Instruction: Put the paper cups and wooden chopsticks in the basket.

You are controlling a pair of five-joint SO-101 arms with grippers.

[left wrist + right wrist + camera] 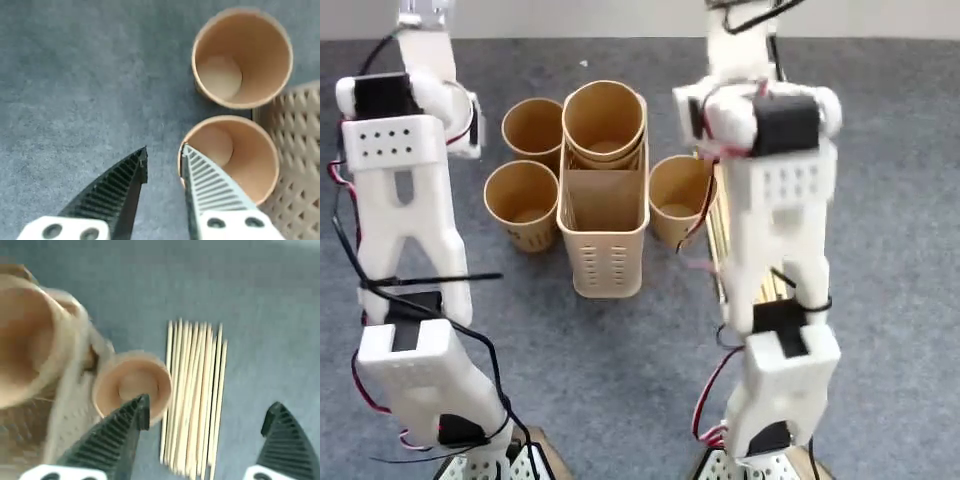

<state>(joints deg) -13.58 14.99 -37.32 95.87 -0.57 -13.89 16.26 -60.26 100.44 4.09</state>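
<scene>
1. Basket [605, 225]: biggest item, upright mid-table [880, 150] btwn the two arms. Stacked cups [605, 120] sit in its far end; the near compartment looks free.
2. Three cups not yet in, all upright. Far-left cup [533, 128] and near-left cup [521, 200] stand just beside the basket's left wall, and the right cup [677, 195] stands just beside its right wall.
3. Chopsticks [192, 395]: flat bundle on the table, right next to the right cup on the side away from the basket. None loaded.
4. Right gripper [209, 410]: fingers spread wide, nothing held, and we're hovering over the bundle. One finger hangs over the right cup's rim. We read this as the approach for the chopstick pick. Next we'd need to centre on the sticks, drop, and squeeze w/o snagging that cup.
5. Left gripper [164, 152]: fingers parted just a little, empty. The pale finger is over a left-side cup's rim and the dark one is outside it; can't tell if there's contact. Prob. lining up a rim pinch, so next: lower, close on the wall, lift to the basket.
</scene>
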